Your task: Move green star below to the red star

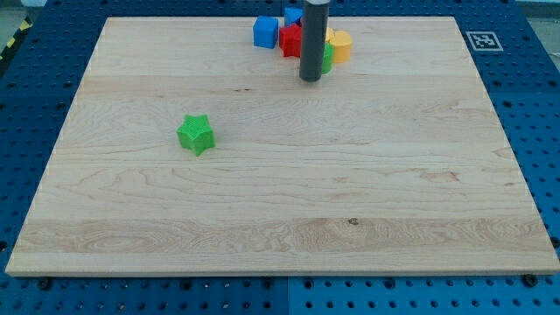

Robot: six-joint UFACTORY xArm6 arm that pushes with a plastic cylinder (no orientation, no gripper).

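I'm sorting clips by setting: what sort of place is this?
Probably a robotics lab bench: a wooden board lies on a blue perforated table, a printed marker tag sits at its corner, and my tip rests beside a cluster of toy blocks, far from the green star.

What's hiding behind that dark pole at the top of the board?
Behind my rod, whose tip rests on the board, sit a red block, a yellow block and a sliver of a green block. The rod covers most of the green one, so its shape stays unclear.

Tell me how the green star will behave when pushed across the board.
The green star looks squat and flat-based, so it should slide, not roll or tip. Its points may make it rotate under an off-centre push from my tip.
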